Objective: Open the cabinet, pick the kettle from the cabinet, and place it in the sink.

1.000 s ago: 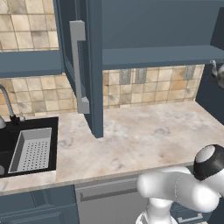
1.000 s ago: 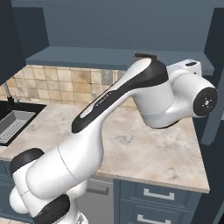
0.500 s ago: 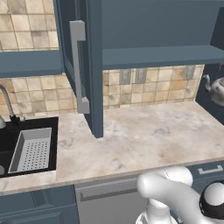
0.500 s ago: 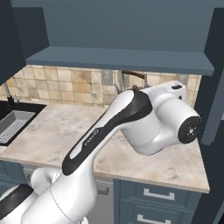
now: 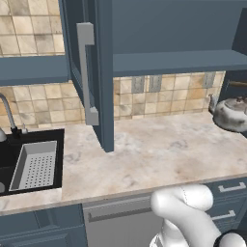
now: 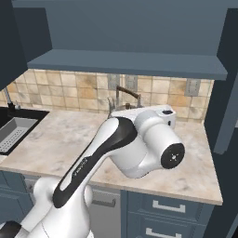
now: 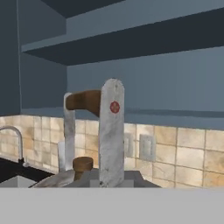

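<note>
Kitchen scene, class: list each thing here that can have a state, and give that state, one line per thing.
cabinet: open, its door swung out over the counter, shelf bare.
kettle: out of the cabinet, upright, lid on, held by the metal upright of its handle.
gripper: shut on the kettle's handle.
sink: no kettle in it yet; a grey perforated tray sits inside.

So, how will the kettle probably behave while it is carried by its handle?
The kettle looks rigid metal, so no flexing. Its shiny body seems slippery, and held by one side of the thin arched handle in the shut gripper, it may swing.
</note>
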